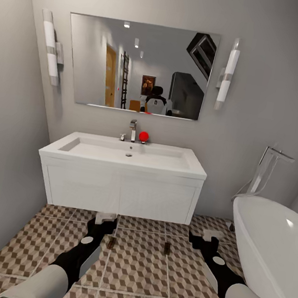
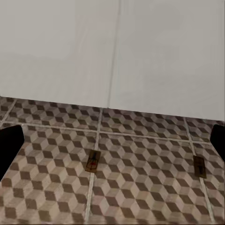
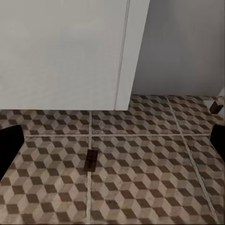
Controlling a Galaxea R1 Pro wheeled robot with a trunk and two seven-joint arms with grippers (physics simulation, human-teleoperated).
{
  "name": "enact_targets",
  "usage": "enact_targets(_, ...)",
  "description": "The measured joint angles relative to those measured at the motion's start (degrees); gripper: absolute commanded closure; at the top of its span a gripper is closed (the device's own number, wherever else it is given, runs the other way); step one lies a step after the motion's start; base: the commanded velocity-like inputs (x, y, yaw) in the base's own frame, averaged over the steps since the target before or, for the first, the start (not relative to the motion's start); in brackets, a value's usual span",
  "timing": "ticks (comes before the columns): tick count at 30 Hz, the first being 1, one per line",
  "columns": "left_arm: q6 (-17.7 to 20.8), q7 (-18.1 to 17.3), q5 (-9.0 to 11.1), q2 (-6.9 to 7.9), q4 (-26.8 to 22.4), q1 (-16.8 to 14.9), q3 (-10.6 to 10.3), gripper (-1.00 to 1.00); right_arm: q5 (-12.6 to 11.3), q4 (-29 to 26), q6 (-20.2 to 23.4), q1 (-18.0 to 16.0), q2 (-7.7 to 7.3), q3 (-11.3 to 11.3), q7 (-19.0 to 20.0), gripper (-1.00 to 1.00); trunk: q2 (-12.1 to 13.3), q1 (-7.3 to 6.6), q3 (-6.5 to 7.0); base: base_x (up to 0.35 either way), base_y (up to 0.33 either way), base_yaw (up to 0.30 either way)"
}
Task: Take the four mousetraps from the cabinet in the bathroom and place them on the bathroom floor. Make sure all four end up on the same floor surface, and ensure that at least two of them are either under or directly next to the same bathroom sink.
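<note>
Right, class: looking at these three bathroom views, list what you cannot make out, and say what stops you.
- Other two mousetraps: the head view shows one mousetrap by the left gripper and a second mousetrap; more cannot be found.
- Trap details: too small in the head view; wire blurred in the left wrist view.
- Bathtub: cut off by the head view's right edge.
- Right gripper: jaw gap unclear; fingertips cropped at the right wrist view's edges.

The bathtub [image 1: 272,248] beside the sink [image 1: 124,157] is cut off by the head view's right edge. The left gripper [image 1: 106,219] is close to the mousetrap [image 1: 111,243] in front of the sink. In both wrist views the dark fingertips [image 2: 9,145] are cropped at the edges, so the jaw gap cannot be judged
</note>
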Motion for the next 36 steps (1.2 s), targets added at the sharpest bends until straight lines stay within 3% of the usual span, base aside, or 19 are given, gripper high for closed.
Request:
enact_targets(7, -0.7, 0.1, 0.1, 0.10, 9.4, 0.1, 0.0, -1.00, 0.1, 5.8, -0.1, 0.2, -0.02, 0.0, 0.1, -1.00, 2.8, -1.54, 1.26, 0.000, 0.000, 0.000)
enact_targets(11, -3.8, 0.2, 0.1, 0.13, 16.7, 0.2, 0.0, -1.00, 0.1, 10.1, -0.2, 0.2, -0.03, 0.0, 0.1, -1.00, 4.4, -2.42, 1.97, 0.000, 0.000, 0.000)
enact_targets(18, -9.3, 0.2, 0.2, 0.28, 24.8, 0.3, 0.0, -1.00, 0.0, 14.1, -0.2, 0.4, -0.05, 0.0, 0.7, -1.00, 7.2, -3.96, 3.23, 0.000, 0.000, 0.000)
enact_targets(24, -10.9, 0.3, 0.2, 0.39, 27.9, 1.2, 0.0, -1.00, 0.0, 15.7, -0.2, 2.7, -0.05, 0.0, 0.9, -1.00, 9.6, -5.28, 4.31, 0.000, 0.000, 0.000)
enact_targets(36, -11.3, 0.2, 0.8, 1.07, 28.7, 4.7, 0.1, -1.00, 0.0, 16.1, -0.2, 7.9, 0.01, 0.0, 1.0, -1.00, 14.4, -7.91, 6.47, 0.000, 0.000, 0.000)
